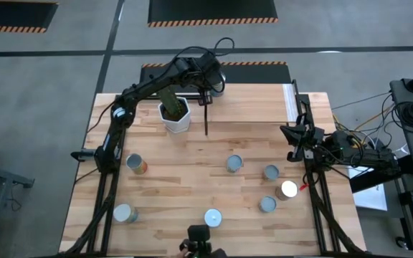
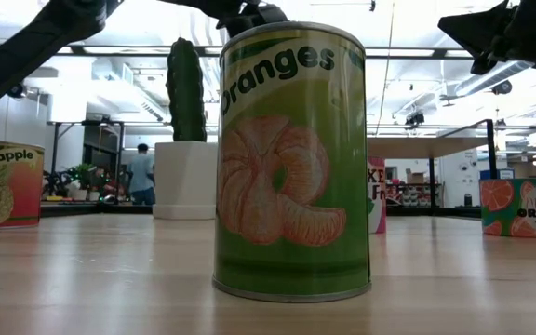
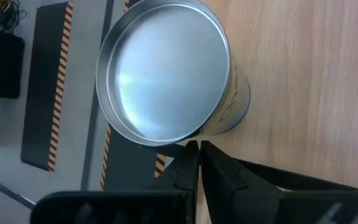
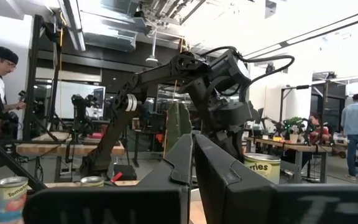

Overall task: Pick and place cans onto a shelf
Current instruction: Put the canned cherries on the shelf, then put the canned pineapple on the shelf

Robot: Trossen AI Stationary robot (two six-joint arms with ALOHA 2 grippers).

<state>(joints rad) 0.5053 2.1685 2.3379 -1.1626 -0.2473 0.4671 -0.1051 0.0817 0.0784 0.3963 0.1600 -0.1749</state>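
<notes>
Cans stand scattered upright on the slatted tabletop (image 1: 192, 154), long axes vertical, shiny tops up. Going left to right in the high view, we see a can with an orange side (image 1: 135, 163), a grey one (image 1: 124, 213), one near the front edge (image 1: 213, 217), one mid-table (image 1: 234, 163), then a cluster of three (image 1: 271, 172) at right. The left gripper (image 1: 208, 100) hangs clenched and empty at the far edge beside the white cactus pot (image 1: 176, 115); its wrist view shows a can top (image 3: 166, 68) just beyond the shut fingertips, apart. The right gripper (image 1: 290, 133), also clenched and empty, waits above the table's right side near the shelf (image 1: 291, 100), which is in plain view at the back right. In the low view, the Oranges can (image 2: 292, 158) blocks much behind it.
</notes>
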